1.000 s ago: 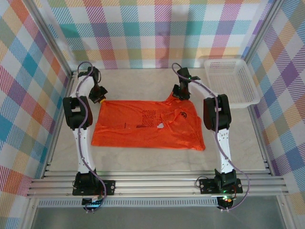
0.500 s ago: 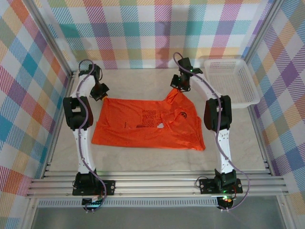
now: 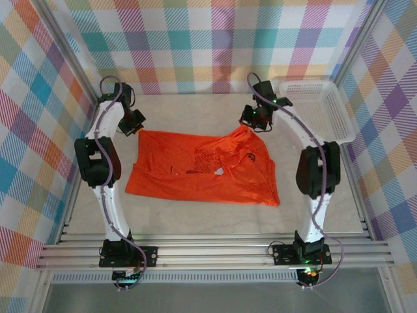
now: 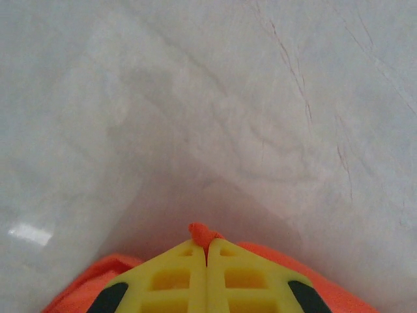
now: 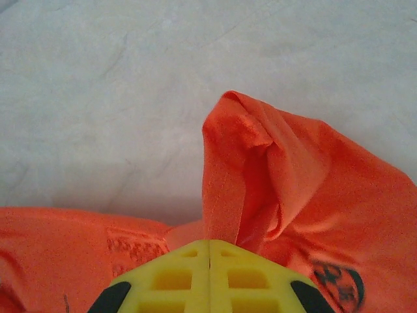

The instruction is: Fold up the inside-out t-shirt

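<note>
The inside-out t-shirt is bright orange-red and lies spread across the middle of the table, its far edge pulled up at one corner. My left gripper is shut on its far left corner; a small tuft of the t-shirt pokes out between the yellow fingers. My right gripper is shut and empty above the far right part of the t-shirt, where a hemmed fold shows beyond the closed yellow fingers. A dark round print shows on the cloth beside them.
A white mesh basket stands at the back right corner, close to the right arm. Checked walls enclose the table on three sides. Bare pale tabletop lies behind the shirt, and more lies in front of it.
Both grippers have risen, the left one lifting the shirt's far left corner. The right gripper has closed fully.
</note>
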Controlling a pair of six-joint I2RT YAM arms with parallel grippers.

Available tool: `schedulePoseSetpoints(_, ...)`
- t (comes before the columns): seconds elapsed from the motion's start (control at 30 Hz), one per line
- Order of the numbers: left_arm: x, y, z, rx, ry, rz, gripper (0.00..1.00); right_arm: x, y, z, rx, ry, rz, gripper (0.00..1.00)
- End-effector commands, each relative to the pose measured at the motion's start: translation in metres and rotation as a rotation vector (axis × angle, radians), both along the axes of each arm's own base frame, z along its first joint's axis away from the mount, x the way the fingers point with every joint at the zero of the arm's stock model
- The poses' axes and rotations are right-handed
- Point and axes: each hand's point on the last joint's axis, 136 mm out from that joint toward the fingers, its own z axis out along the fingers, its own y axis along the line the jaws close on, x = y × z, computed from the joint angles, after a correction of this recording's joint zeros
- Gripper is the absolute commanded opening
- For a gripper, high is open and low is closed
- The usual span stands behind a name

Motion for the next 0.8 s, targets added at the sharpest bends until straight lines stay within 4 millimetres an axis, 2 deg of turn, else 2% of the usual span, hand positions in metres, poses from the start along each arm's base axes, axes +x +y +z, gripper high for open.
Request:
schedulePoseSetpoints(0.0, -0.016, -0.004, 0.024, 0.016, -0.057, -0.018, 0.00, -0.028, 0.004, 0.023, 0.014, -0.058, -0.001, 0.00)
schedulePoseSetpoints(0.07, -0.032, -0.005, 0.023, 0.025, -0.052, -0.017, 0.00, -0.051, 0.004, 0.020, 0.009, -0.059, 0.006, 0.00)
schedulePoseSetpoints(0.2, -0.063, -0.003, 0.020, 0.043, -0.050, -0.012, 0.00, -0.098, 0.006, 0.004, -0.022, -0.032, 0.006, 0.00)
schedulePoseSetpoints(0.43, -0.114, 0.002, -0.002, 0.090, 0.019, -0.005, 0.00, -0.170, 0.012, -0.045, -0.053, 0.046, -0.040, 0.00)
schedulePoseSetpoints(0.6, -0.146, 0.007, -0.020, 0.124, 0.066, 0.011, 0.00, -0.205, -0.005, -0.080, -0.113, 0.079, -0.134, 0.00)
schedulePoseSetpoints(0.77, -0.168, 0.011, -0.035, 0.172, 0.113, 0.021, 0.00, -0.228, -0.025, -0.108, -0.140, 0.119, -0.214, 0.00)
